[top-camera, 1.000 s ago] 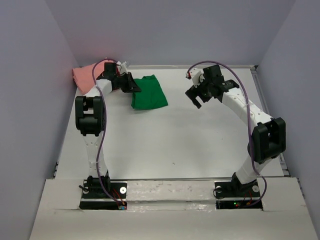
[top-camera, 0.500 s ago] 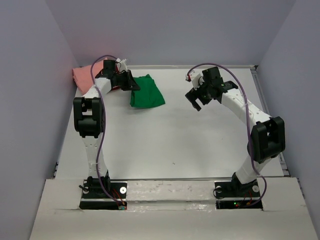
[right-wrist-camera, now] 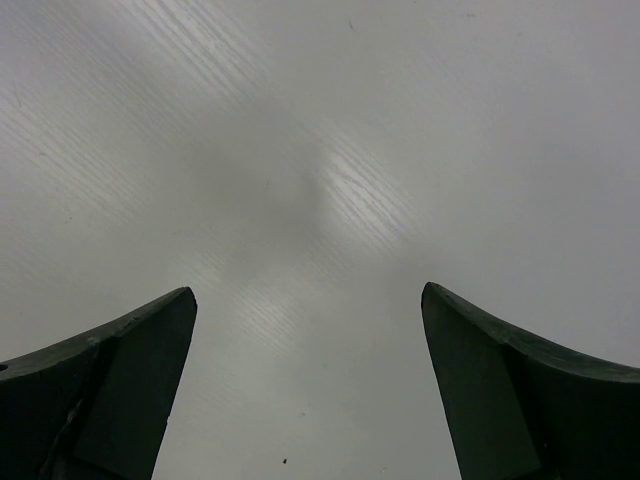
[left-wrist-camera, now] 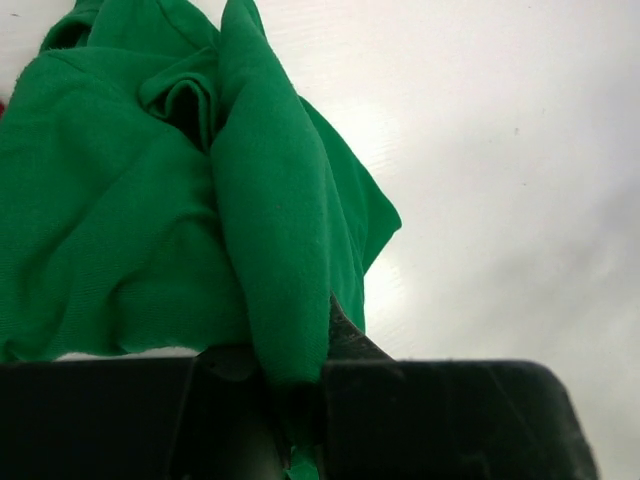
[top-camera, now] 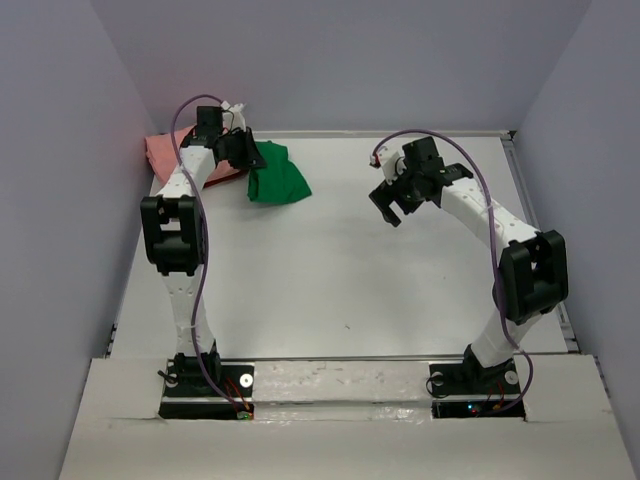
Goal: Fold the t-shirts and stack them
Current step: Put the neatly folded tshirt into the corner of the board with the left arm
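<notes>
A bright green t-shirt (top-camera: 277,177) lies bunched at the far left of the table, and it fills much of the left wrist view (left-wrist-camera: 150,200). My left gripper (top-camera: 247,155) is shut on its near edge, with a fold of green cloth pinched between the jaws (left-wrist-camera: 295,375). A salmon pink t-shirt (top-camera: 165,155) lies in the far left corner, behind the left arm. A sliver of dark red cloth (top-camera: 228,177) shows beside the left arm. My right gripper (top-camera: 392,207) hangs open over bare table at centre right, with nothing between its fingers (right-wrist-camera: 100,390).
Grey walls close in the table on the left, right and back. The white table top (top-camera: 340,270) spreads between the two arms. A raised rail (top-camera: 535,200) runs along the table's right edge.
My left gripper has pulled the green t-shirt left and toward the back, bunching it up near the pink one. The right gripper has drifted slightly down and toward the front.
</notes>
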